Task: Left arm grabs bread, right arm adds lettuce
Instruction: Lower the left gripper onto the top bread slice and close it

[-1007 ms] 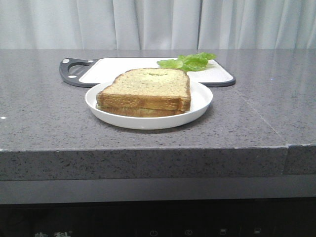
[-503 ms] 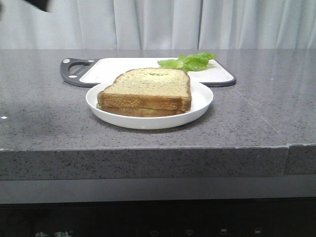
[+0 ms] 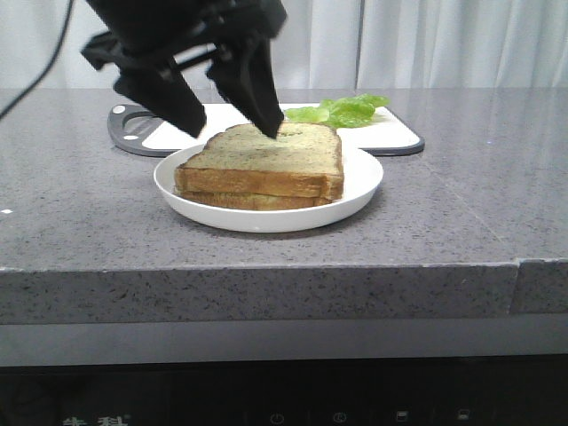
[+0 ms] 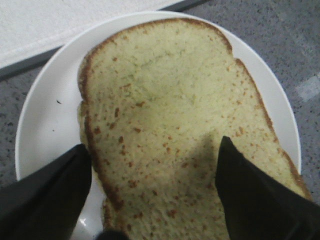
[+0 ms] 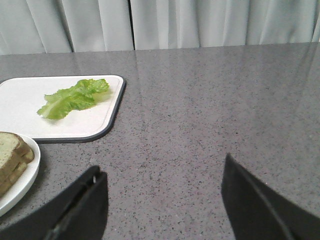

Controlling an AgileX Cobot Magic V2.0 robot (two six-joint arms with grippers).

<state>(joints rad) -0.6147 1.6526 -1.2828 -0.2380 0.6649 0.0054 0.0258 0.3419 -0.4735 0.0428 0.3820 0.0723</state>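
Barely started. Left arm hanging over the plate with fingers spread wide, straddling the top bread slice, not gripping yet. Both slices stacked on the plate mid-counter. Lettuce untouched on the cutting board behind. Right arm off right, fingers apart, holding nothing. Grab, lift, lettuce all left.

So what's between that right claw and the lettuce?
Only bare grey counter and the cutting board's edge separate the right claw from the lettuce, per its wrist view.
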